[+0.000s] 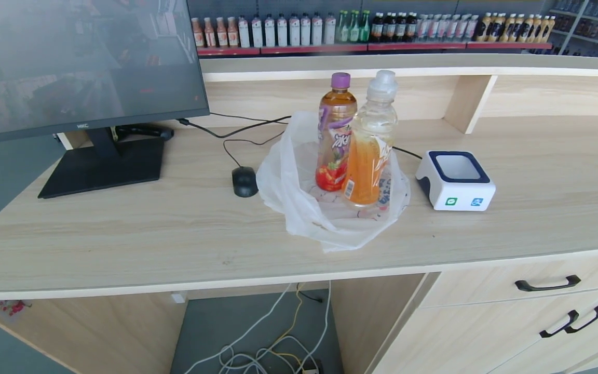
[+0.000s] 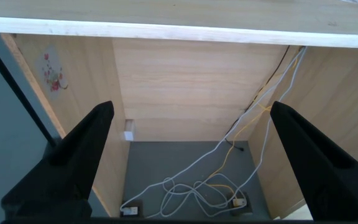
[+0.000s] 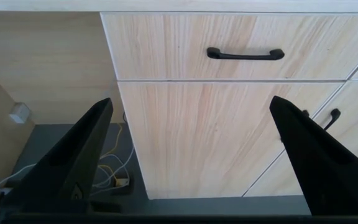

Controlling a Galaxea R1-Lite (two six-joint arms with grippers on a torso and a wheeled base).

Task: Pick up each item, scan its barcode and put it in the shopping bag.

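Observation:
Two bottles stand upright inside a translucent white shopping bag (image 1: 299, 208) in the middle of the wooden counter: a purple-capped tea bottle (image 1: 334, 136) and, in front of it, a clear-capped orange drink bottle (image 1: 370, 143). A white barcode scanner (image 1: 454, 180) with a dark-rimmed window sits just right of the bag. My left gripper (image 2: 191, 158) hangs open below the counter edge, facing the recess with cables. My right gripper (image 3: 191, 155) is open too, low in front of the drawers.
A monitor (image 1: 81, 62) on a black stand fills the counter's left. A black mouse (image 1: 244, 181) lies left of the bag, its cable running back. A raised shelf (image 1: 408, 65) lines the rear. Drawers with black handles (image 1: 547, 285) sit under the counter's right; loose cables (image 2: 197, 186) lie on the floor.

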